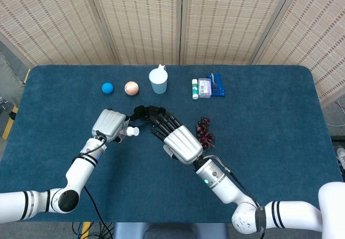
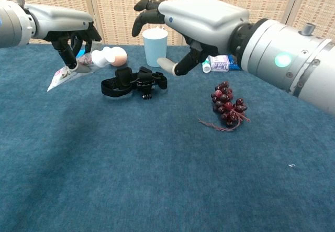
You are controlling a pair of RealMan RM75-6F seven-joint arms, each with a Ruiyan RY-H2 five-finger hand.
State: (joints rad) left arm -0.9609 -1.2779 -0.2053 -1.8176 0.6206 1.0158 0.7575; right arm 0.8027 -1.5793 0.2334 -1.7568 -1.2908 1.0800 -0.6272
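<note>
Chest view, left hand: your left hand [image 2: 68, 25] is closed on a soft clear plastic pouch with a white screw cap [image 2: 78, 63], held off the blue carpeted surface [image 2: 157, 174]; the cap points toward your right hand and the flat end droops below the fingers.
Right hand: your right hand [image 2: 196, 22] holds nothing, fingers spread and slightly curled, hovering above the black strap harness with a buckle [image 2: 133, 81].
Step in hand: it looks as if you are bringing the free hand across to the pouch's cap, or down onto the harness; which one cannot be told.
Next move: if the cap, close thumb and finger on it squarely while the left hand keeps the pouch steady; its soft body will likely buckle.
Nearby: the bunch of dark red grapes [image 2: 228, 106] lies below your right wrist; the pale blue plastic cup [image 2: 155, 46] and peach ball [image 2: 118, 56] stand beyond the fingertips.
Writing: print on the pouch is too small to read.
</note>
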